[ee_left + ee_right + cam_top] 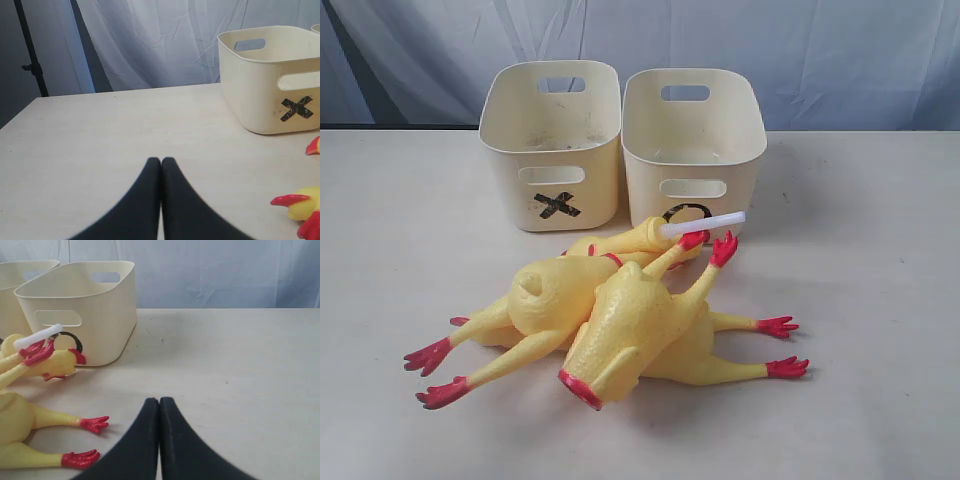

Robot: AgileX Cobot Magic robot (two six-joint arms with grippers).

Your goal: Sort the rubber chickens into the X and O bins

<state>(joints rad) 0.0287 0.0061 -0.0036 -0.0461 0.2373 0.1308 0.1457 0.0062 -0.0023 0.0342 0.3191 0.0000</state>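
Exterior view shows me the chickens (620, 320) heaped in the middle of the counter (880, 400) just before the X bin (552, 160) and O bin (692, 150), both empty, so I judge sorting unstarted, and my left claw (161, 167) and right claw (159, 407), each pinched shut on nothing, must open before any pick.

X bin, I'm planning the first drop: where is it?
In the exterior view the X bin stands left of the O bin, behind the pile of rubber chickens.
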